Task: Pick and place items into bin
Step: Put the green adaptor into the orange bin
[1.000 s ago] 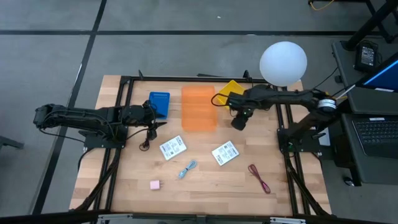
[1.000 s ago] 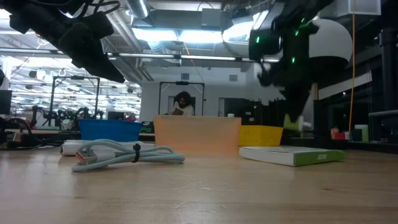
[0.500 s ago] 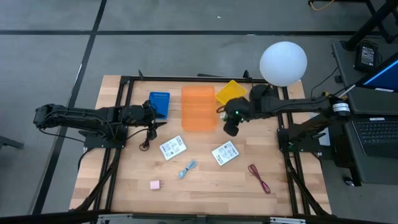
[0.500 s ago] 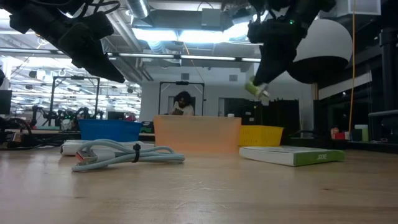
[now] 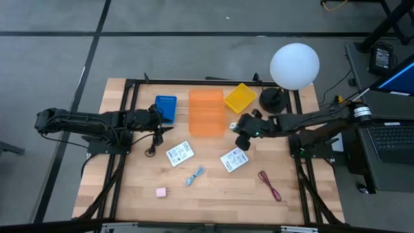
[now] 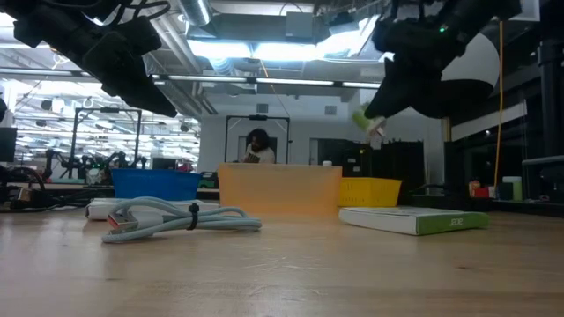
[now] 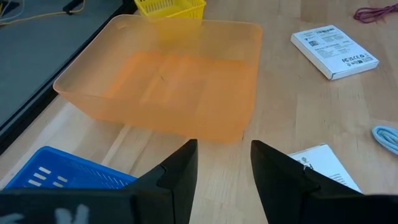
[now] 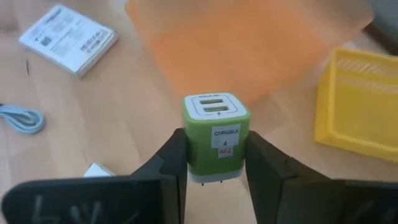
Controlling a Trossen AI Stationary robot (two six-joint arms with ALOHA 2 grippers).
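Note:
My right gripper (image 8: pixel 216 163) is shut on a small green charger cube (image 8: pixel 216 140) with two USB ports. It hangs above the table between the orange bin (image 5: pixel 207 113) and a white printed packet (image 5: pixel 233 160). In the low view the cube (image 6: pixel 368 121) sits high in the air. My left gripper (image 7: pixel 224 168) is open and waits by the blue bin (image 5: pixel 166 108). A second packet (image 5: pixel 180 153), the light-blue cord (image 5: pixel 195 175), pink cube (image 5: pixel 161 192), dark-red cord (image 5: pixel 270 184) and black cord (image 5: pixel 152 145) lie flat on the table. My right gripper pinches the green cube by two opposite side faces (image 8: pixel 189 149), one finger (image 8: pixel 171 162) on each side. The port face (image 8: pixel 214 107) points away from the wrist. The fingers slant down from the table's right side. The cube is lifted clear of the table.
A yellow bin (image 5: pixel 240 97) stands right of the orange bin at the far side. The white globe lamp (image 5: pixel 294 66) stands on its dark base (image 5: pixel 270 98) at the far right corner. A black frame (image 5: pixel 129 97) runs along the table's edges. Bare wood shows near the near edge.
My right gripper has risen with the green cube from low over the table to well above it. It shifted a little toward the table's left and near edges. The right arm has swung off the yellow bin, which now shows whole.

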